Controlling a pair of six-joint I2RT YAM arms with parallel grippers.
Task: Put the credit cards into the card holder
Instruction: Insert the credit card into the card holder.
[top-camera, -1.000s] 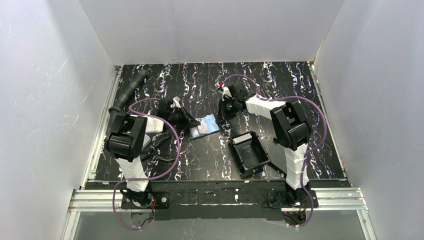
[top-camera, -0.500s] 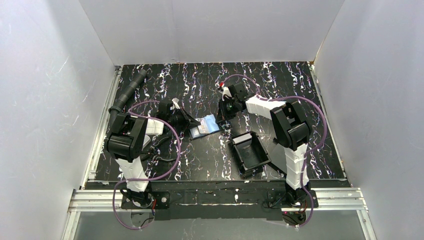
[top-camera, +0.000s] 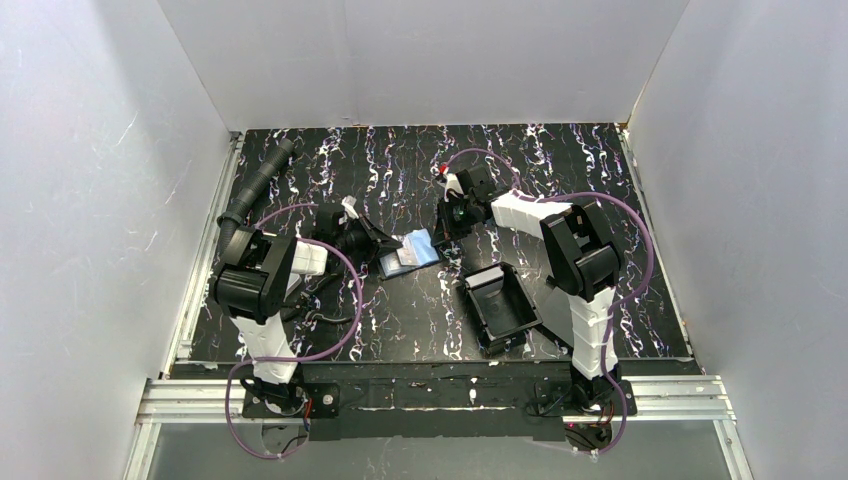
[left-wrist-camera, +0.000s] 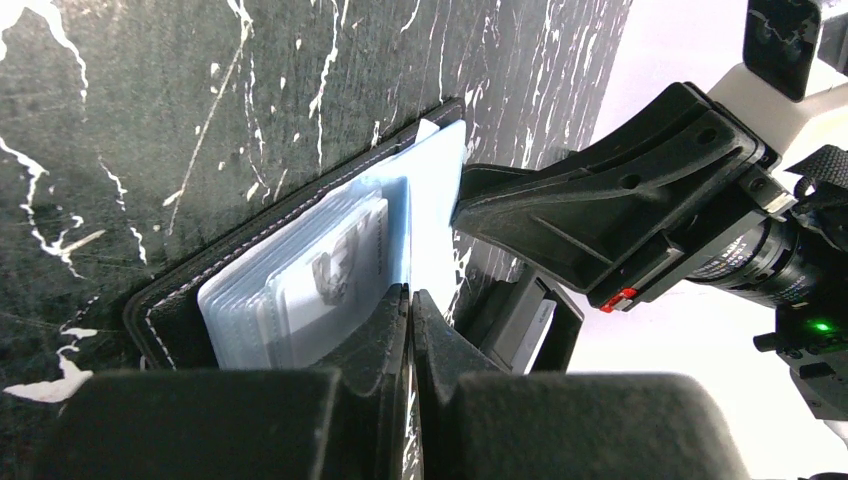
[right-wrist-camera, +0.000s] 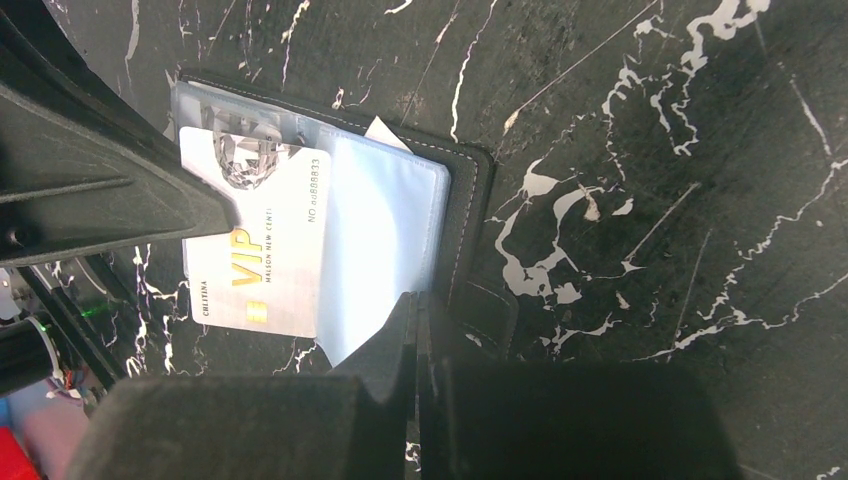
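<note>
Your left end effector and right end effector are both pinched closed, with tips on the open card holder. VIP card is held by the left end effector over its sleeves.

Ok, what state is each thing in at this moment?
card holder: open, flat on the table, pale sleeves up.
left gripper: shut, tips at the sleeves.
right gripper: shut, tips at the sleeves' edge.
VIP card: held over the sleeves by the left gripper.
black tray: open side up.

I see plain white walls enclosing a black, white-veined marbled surface on three sides, evenly lit.
</note>
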